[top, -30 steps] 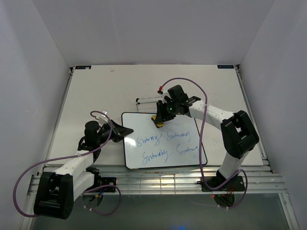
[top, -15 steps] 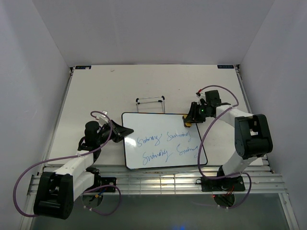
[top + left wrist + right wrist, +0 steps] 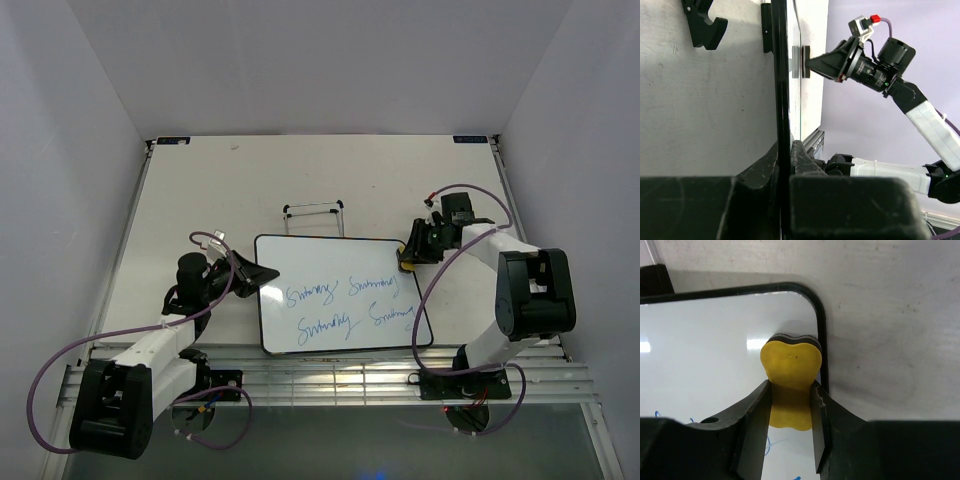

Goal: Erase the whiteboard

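The whiteboard (image 3: 330,270) is tilted, its left edge held up, at the table's near middle, with two lines of blue cursive writing (image 3: 350,305) on its lower half. My left gripper (image 3: 262,274) is shut on the board's left edge; in the left wrist view the black frame (image 3: 782,90) runs edge-on between the left gripper's (image 3: 785,150) fingers. My right gripper (image 3: 408,256) is shut on a yellow eraser (image 3: 790,360), which rests on the board's top right corner, just inside the frame (image 3: 819,320). The same right gripper (image 3: 791,390) shows the eraser pinched at its waist.
A thin silver metal stand (image 3: 313,211) lies on the table (image 3: 200,190) just behind the board. An aluminium rail (image 3: 330,375) runs along the near edge, and white walls close in on three sides. A purple cable (image 3: 440,270) hangs by the right arm.
My right gripper has carried the eraser rightward along the board's top, from the top middle to the top right corner. The left arm and the board have not moved.
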